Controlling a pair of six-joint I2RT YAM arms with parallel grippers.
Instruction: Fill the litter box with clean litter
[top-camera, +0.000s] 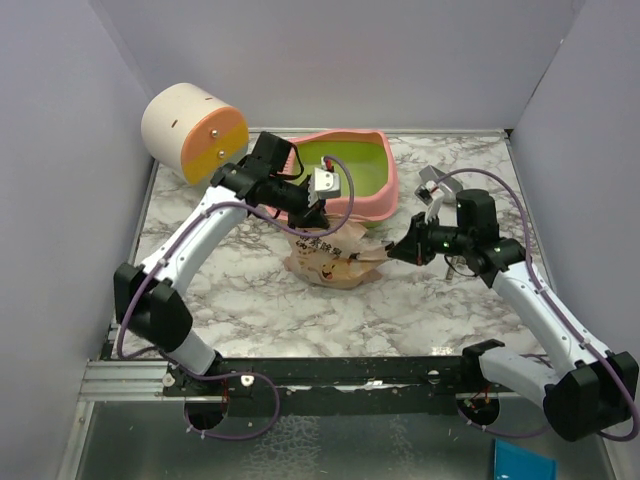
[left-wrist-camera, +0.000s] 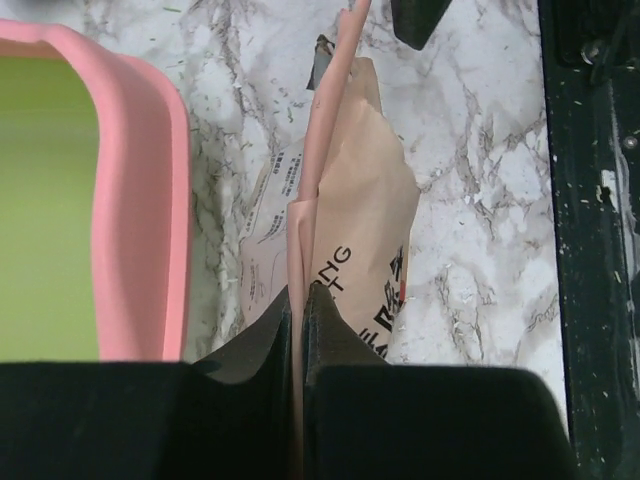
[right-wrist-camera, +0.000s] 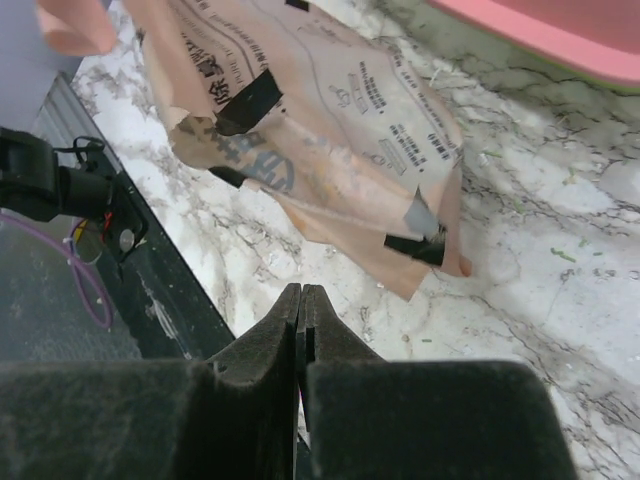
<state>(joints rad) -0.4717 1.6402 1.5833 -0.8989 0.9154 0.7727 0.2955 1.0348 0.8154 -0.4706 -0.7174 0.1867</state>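
Note:
The pink litter box (top-camera: 385, 195) with its lime-green basin (top-camera: 350, 165) stands at the back centre; no granules show in it. The beige cat pouch (top-camera: 328, 257) stands just in front of it. My left gripper (top-camera: 312, 212) is shut on the pouch's pink top edge (left-wrist-camera: 320, 130), with the fingertips (left-wrist-camera: 322, 305) pinching it beside the box rim (left-wrist-camera: 165, 200). My right gripper (top-camera: 393, 251) is shut and empty, just right of the pouch. In the right wrist view its tips (right-wrist-camera: 301, 292) sit short of the pouch's corner (right-wrist-camera: 430, 250). The clean litter is out of view.
A cream-and-orange cylinder (top-camera: 195, 130) lies at the back left. A grey scoop (top-camera: 432, 185) lies right of the box. The black table rail (top-camera: 330, 370) runs along the near edge. Purple-grey walls close in on three sides.

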